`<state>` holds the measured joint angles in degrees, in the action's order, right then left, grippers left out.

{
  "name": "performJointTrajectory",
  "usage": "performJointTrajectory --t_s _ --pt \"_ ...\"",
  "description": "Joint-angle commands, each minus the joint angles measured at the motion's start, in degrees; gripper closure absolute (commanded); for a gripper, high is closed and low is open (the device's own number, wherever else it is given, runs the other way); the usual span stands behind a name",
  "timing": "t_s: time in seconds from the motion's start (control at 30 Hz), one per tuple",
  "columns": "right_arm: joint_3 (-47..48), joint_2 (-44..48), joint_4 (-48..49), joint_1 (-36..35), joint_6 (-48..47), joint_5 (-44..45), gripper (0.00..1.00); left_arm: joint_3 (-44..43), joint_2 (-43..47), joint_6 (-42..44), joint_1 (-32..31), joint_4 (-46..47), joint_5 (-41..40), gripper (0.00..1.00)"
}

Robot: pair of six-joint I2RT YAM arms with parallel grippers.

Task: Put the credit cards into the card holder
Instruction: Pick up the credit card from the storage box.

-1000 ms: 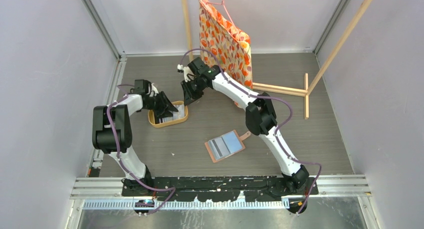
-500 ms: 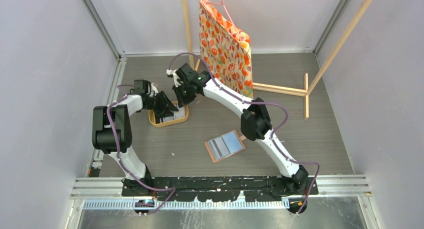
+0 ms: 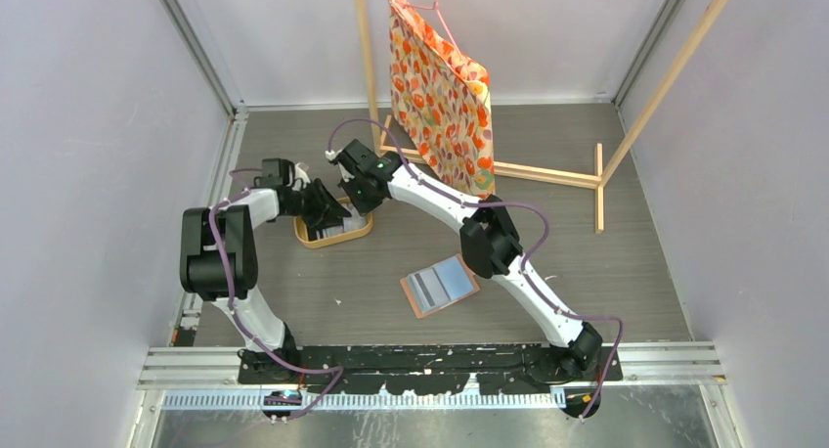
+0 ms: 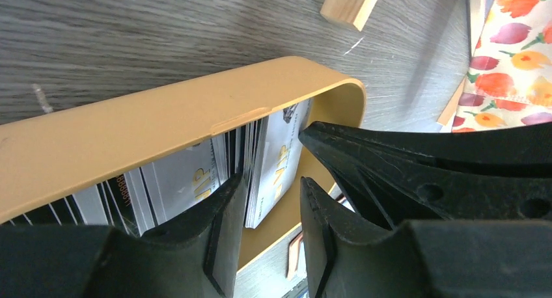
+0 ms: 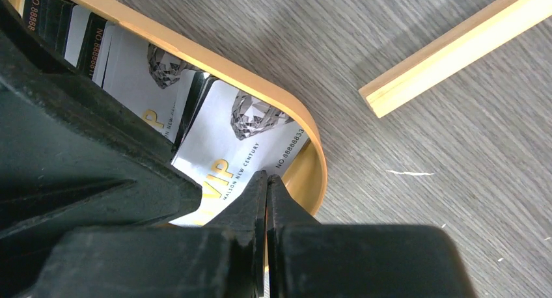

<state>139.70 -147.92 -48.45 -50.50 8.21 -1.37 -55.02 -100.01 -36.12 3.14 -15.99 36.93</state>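
Several credit cards (image 3: 338,231), white and black, stand on edge in the oval yellow-rimmed tray (image 3: 359,234). My left gripper (image 3: 327,211) is inside the tray, open. In the left wrist view its jaws (image 4: 270,194) straddle the end of the card stack (image 4: 260,161) with a narrow gap. My right gripper (image 3: 350,192) is shut at the tray's far end. In the right wrist view its closed tips (image 5: 267,177) touch a white VIP card (image 5: 221,142). The card holder (image 3: 440,284) lies open on the table, grey-blue inside up, apart from both grippers.
A flower-print bag (image 3: 440,76) hangs from a wooden frame (image 3: 547,174) at the back. A frame bar (image 5: 455,51) lies on the table just beyond the tray rim (image 5: 286,103). Grey walls close in the table on three sides.
My right gripper has come down at the tray's far end. The left gripper, tray and card holder have stayed put.
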Motion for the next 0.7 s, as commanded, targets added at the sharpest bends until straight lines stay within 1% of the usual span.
performJointTrajectory --t_s 0.0,0.07,0.1,0.3,0.4,0.6,0.67 --pt "1.6 0.2 0.3 0.2 -1.0 2.2 0.97 0.7 3.3 -1.7 0.2 4.9 4.8 0.62" --pt "1.5 0.1 0.1 0.2 -1.1 2.2 0.97 1.1 3.4 -2.3 0.2 6.5 6.3 0.63" --pt "1.5 0.1 0.0 0.2 -1.3 0.0 0.97 1.3 3.3 -2.6 0.2 7.3 6.9 0.63" --pt "1.0 0.5 0.2 0.4 -1.2 -3.5 0.96 1.9 2.5 -4.4 0.2 10.8 10.2 0.63" --pt "0.2 1.3 0.8 1.2 -0.3 -7.4 0.95 2.5 2.8 -5.4 0.2 13.2 11.4 0.63" --pt "-0.6 3.1 2.2 2.9 2.0 -14.7 0.91 3.2 2.6 -6.9 0.2 15.7 13.1 0.63" --pt "-0.6 3.7 2.3 3.5 2.3 -16.3 0.88 3.2 2.1 -7.2 0.2 15.7 13.1 0.63"
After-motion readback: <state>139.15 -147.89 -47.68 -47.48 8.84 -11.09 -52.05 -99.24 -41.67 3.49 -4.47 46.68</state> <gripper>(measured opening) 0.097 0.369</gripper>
